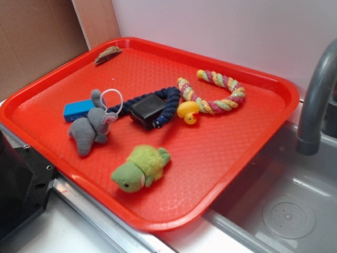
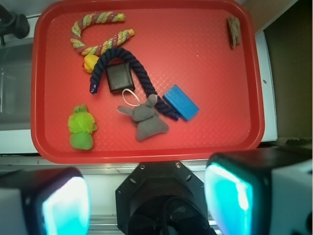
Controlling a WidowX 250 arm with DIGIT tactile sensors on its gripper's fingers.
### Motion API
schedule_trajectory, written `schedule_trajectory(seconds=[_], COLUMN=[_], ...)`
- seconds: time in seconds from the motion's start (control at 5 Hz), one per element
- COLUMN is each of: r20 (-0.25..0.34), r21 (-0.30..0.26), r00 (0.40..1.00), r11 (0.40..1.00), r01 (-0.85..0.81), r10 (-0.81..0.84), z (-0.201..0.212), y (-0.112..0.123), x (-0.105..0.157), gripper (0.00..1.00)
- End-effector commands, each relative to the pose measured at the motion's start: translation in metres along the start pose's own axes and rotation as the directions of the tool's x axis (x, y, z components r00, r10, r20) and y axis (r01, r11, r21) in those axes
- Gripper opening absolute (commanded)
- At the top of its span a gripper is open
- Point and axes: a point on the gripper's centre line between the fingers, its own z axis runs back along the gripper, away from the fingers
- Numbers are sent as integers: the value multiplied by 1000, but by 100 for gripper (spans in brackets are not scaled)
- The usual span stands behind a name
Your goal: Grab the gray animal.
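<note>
The pincer (image 2: 146,196) hangs high above the near edge of the red tray (image 2: 215,142), its two fingers (image 2: 230,196) spread wide with nothing between them; in the wrist view they show as blurred blocks with a teal glow at the bottom of the picture.

The gray animal (image 2: 145,119) (image 1: 90,127) lies on the tray straight ahead of the pincer, a little beyond the tray's near rim. Its white ring loop (image 2: 129,97) (image 1: 111,100) sits on its far side, touching the dark blue rope (image 2: 127,61) (image 1: 158,100).

Just to the right of the animal, as the wrist camera sees it, a blue block (image 2: 181,102) (image 1: 78,109) lies beside the end of the blue rope. Beyond the animal, a black square pad (image 2: 120,77) (image 1: 147,109) rests inside the rope's arch. To the left of the animal and apart from it lies a green-yellow plush turtle (image 2: 81,127) (image 1: 141,167).

Farther off, a yellow duck (image 2: 90,62) (image 1: 188,112) touches a striped, multicolored rope (image 2: 95,34) (image 1: 216,92) curled near the tray's far left corner. A small brown piece (image 2: 234,30) (image 1: 108,54) lies alone in the far right corner.

A gray faucet (image 1: 316,100) stands over a sink (image 1: 284,211) next to the tray.
</note>
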Motion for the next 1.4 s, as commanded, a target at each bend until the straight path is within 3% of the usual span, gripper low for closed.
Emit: schedule_trajectory(seconds=[0.0, 0.2, 0.4, 0.6, 0.8, 1.2], r20=[0, -11, 67, 54, 0, -29], r21=[0, -31, -83, -67, -68, -30], r00=[1000, 1000, 996, 995, 959, 917], r11=[1000, 999, 994, 994, 957, 917], r01=[0, 24, 71, 92, 282, 398], r10=[0, -24, -65, -88, -282, -398], z=[0, -50, -99, -145, -173, -196], y=[0, 12, 17, 22, 9, -12], x=[0, 4, 1, 2, 19, 33], gripper=[100, 100, 100, 100, 100, 100])
